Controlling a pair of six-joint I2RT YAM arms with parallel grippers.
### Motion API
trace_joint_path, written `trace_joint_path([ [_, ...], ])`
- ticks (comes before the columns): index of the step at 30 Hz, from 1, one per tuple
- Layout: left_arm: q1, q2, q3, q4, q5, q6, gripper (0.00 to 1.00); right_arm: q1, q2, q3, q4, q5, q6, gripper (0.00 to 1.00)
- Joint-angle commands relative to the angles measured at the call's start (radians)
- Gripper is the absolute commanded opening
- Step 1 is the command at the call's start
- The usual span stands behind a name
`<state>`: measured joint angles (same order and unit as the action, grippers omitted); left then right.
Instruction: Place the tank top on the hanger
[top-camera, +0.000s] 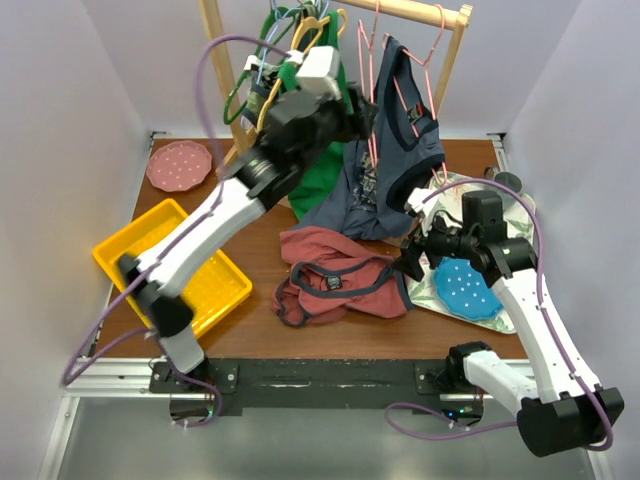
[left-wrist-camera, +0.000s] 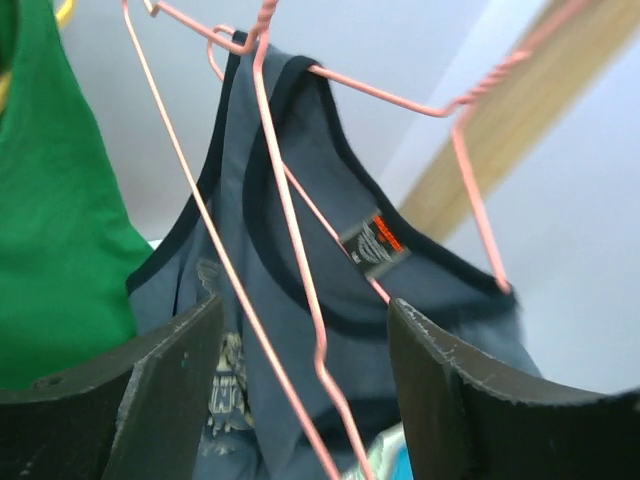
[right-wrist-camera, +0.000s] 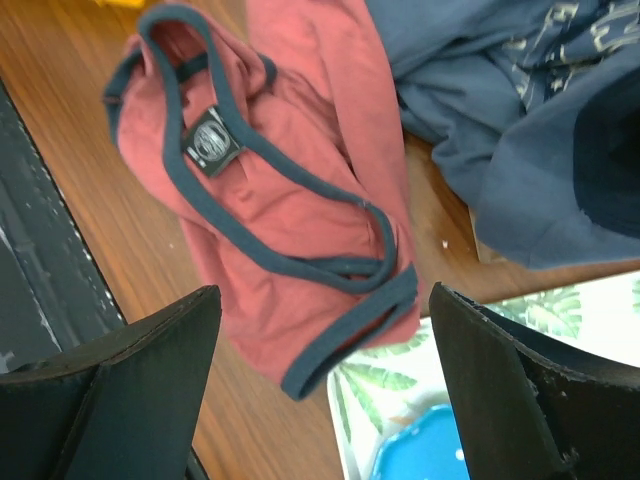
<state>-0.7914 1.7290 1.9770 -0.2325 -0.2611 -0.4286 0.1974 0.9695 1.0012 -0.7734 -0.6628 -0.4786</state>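
right gripper (right-wrist-camera: 325, 300) is hovering wide open and empty just above the tank top (right-wrist-camera: 290, 180), which is lying crumpled on the table (right-wrist-camera: 240, 420). it is looking soft, light and floppy, so a trimmed strap is seeming the best hold. left gripper (left-wrist-camera: 305, 305) is gaping empty before the hanger (left-wrist-camera: 300, 270), which is hanging on the rack (left-wrist-camera: 520, 110).

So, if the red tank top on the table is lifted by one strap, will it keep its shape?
Probably not: the red tank top lies crumpled in soft folds, so it would likely sag from any lifted point. The cloth looks thin, so it is probably light. Its navy trim forms loose loops that might snag.
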Motion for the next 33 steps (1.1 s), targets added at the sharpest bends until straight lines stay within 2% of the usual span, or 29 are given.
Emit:
trace_joint_path([
  [1, 0.001, 0.184, 0.284, -0.057, -0.067, -0.002, 0.66, -0.022, -0.035, -0.016, 0.079, -0.095, 0.044, 0.89],
  [5, -0.002, 0.247, 0.304, -0.062, -0.182, 0.043, 0.57, -0.033, -0.045, -0.024, 0.088, -0.113, 0.054, 0.89],
  [6, 0.000, 0.248, 0.296, -0.064, -0.206, 0.056, 0.51, -0.033, -0.048, -0.027, 0.091, -0.122, 0.055, 0.90],
  [8, -0.002, 0.250, 0.284, -0.057, -0.234, 0.085, 0.37, -0.033, -0.046, -0.027, 0.094, -0.130, 0.060, 0.90],
  [9, -0.005, 0.248, 0.272, -0.054, -0.240, 0.093, 0.20, -0.035, -0.046, -0.024, 0.092, -0.133, 0.060, 0.90],
  [12, -0.006, 0.238, 0.264, -0.044, -0.234, 0.116, 0.00, -0.035, -0.048, -0.016, 0.085, -0.141, 0.060, 0.90],
  [19, -0.016, 0.149, 0.232, 0.002, -0.228, 0.129, 0.00, -0.035, -0.049, 0.004, 0.054, -0.153, 0.049, 0.90],
  [25, -0.026, -0.002, 0.093, 0.052, -0.218, 0.149, 0.00, -0.035, -0.038, 0.051, -0.024, -0.211, -0.008, 0.90],
  [31, -0.026, -0.207, -0.182, 0.036, -0.110, 0.162, 0.00, -0.033, -0.006, 0.145, -0.176, -0.299, -0.130, 0.90],
  [33, -0.026, -0.319, -0.341, 0.047, -0.041, 0.171, 0.00, -0.033, 0.023, 0.203, -0.225, -0.310, -0.178, 0.90],
])
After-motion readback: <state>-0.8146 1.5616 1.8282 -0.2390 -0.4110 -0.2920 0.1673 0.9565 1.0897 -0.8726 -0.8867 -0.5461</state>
